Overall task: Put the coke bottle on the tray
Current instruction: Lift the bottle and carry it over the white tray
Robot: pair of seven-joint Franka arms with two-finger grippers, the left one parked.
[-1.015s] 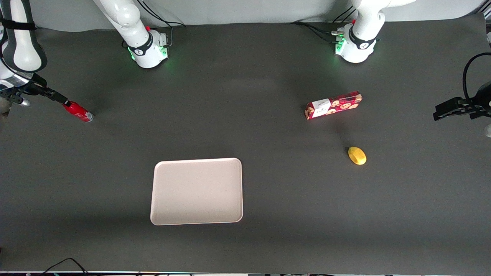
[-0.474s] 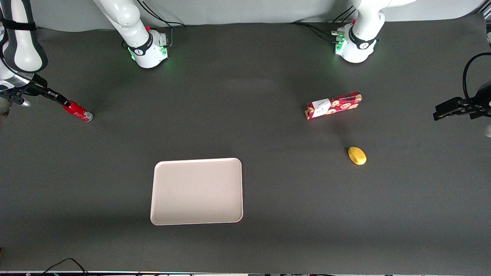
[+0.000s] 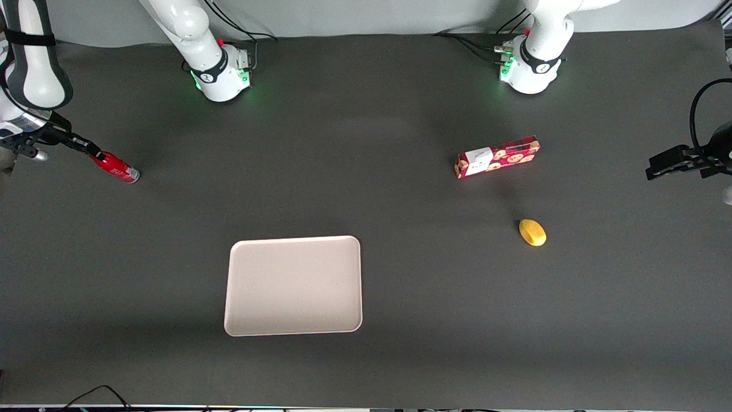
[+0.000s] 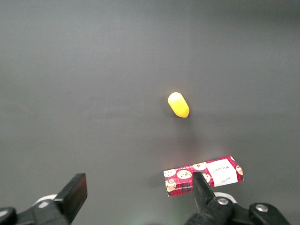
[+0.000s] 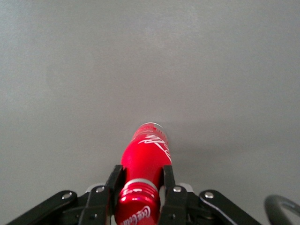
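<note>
Red coke bottle [image 3: 116, 167] unmoved, pincer [image 3: 97, 153] likewise

Robot lab: bolted arm bases [image 3: 220, 77], cloth-covered table [image 3: 400, 286].

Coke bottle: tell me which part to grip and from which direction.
Grip the coke bottle at its narrow neck just under the cap, approaching from the cap end. The gripper already straddles the neck there, a finger each side; the wider body would fill its opening more.
</note>
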